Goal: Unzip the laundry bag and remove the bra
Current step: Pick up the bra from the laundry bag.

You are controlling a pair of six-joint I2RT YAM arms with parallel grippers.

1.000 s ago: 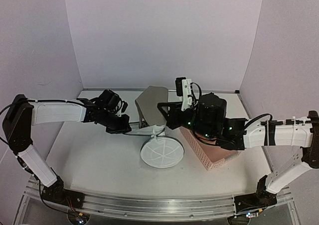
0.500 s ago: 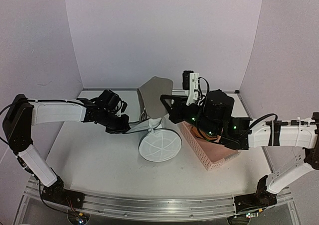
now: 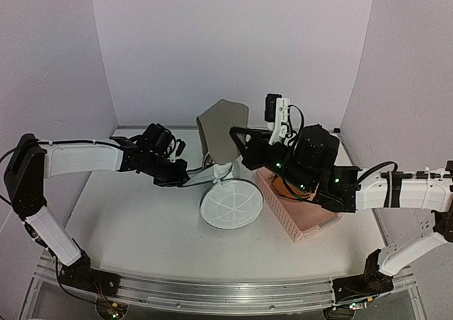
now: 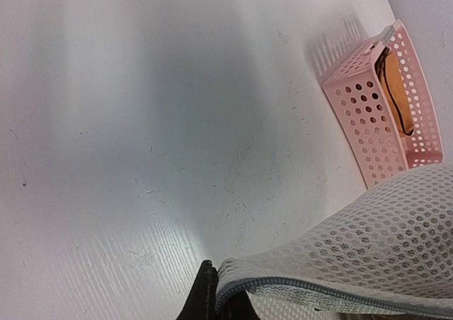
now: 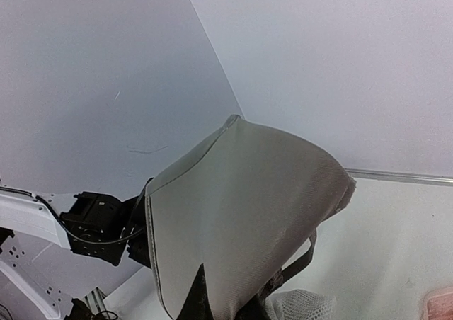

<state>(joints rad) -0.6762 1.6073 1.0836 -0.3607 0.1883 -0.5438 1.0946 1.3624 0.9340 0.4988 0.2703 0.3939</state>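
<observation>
Beige fabric bra [image 3: 223, 127] is almost clear of the unzipped white mesh laundry bag [image 3: 231, 204], right tool [image 3: 238, 150] gripping it, left tool [image 3: 185, 181] clamped on the bag.

No lettering, label, brand or number can be read on the laundry bag [image 3: 231, 204], the bra [image 3: 223, 129] or the pink basket [image 3: 303, 223].

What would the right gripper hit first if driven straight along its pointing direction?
The bra that the right gripper holds fills the line ahead. Past it, probably the wall near the back-left corner; the left gripper looks lower, off the line. Depth is unclear.
</observation>
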